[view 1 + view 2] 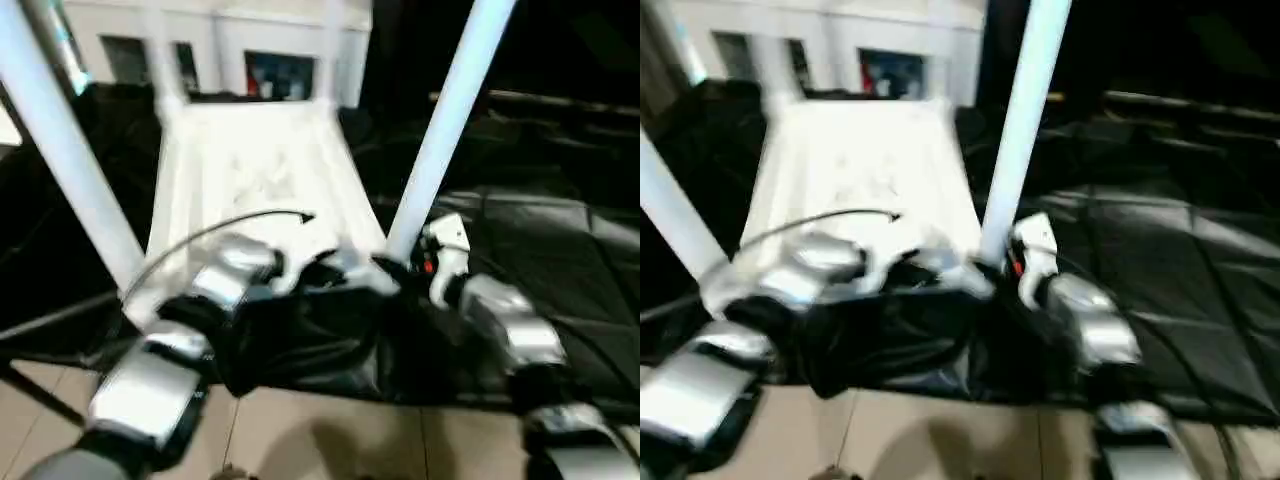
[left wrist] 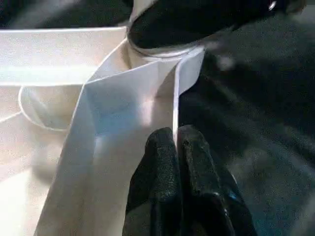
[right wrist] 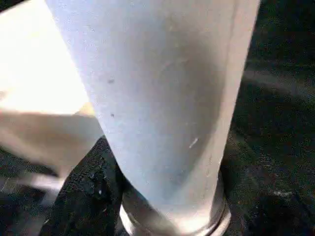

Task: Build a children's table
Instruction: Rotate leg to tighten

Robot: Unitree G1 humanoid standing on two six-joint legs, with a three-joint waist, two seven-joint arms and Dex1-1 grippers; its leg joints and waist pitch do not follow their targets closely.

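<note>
White tabletop [image 1: 250, 170] upside down, long axis running away, two near legs [image 1: 445, 125] upright, left gripper [image 2: 177, 147] clenched on its rim, right gripper [image 1: 405, 262] grasping right leg's base.

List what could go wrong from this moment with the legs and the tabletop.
1. The left gripper is pinched shut on the thin rim of the tabletop near a corner; that narrow hold may slip if the top shifts.
2. The right gripper sits at the base of the near right leg, which leans; pushing it off-axis may jam or pop it from its socket.
3. The near left leg also slants, so it may not be fully seated.
</note>
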